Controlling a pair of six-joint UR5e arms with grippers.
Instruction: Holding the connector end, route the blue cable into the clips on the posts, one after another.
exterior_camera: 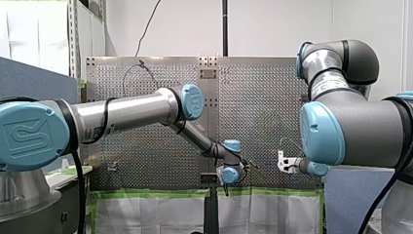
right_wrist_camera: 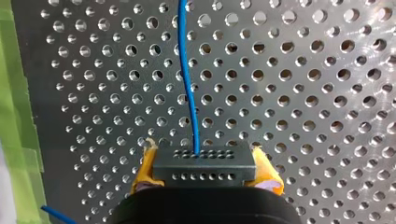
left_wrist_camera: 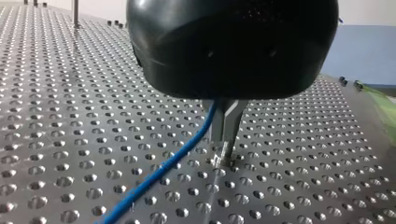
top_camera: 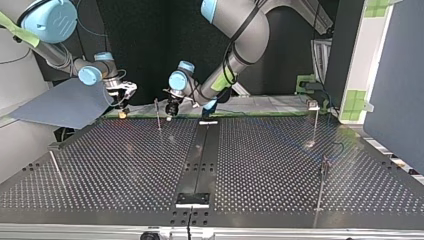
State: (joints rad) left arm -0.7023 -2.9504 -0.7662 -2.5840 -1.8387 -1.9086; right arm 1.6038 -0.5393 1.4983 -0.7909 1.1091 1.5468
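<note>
In the right wrist view my right gripper has its yellow pads shut on a dark grey connector block. The blue cable leaves the block and runs straight ahead over the perforated plate. In the left wrist view my left gripper has its metal fingers shut, tips down at the plate. The blue cable runs down beside them; I cannot see whether it is pinched. In the top view my left gripper hangs next to a thin post, and my right gripper is at the left.
More posts stand on the table in the top view: one at the far right, one at the near right, one at the near left. A grey-blue panel leans at the left. Green tape lines the plate's edge.
</note>
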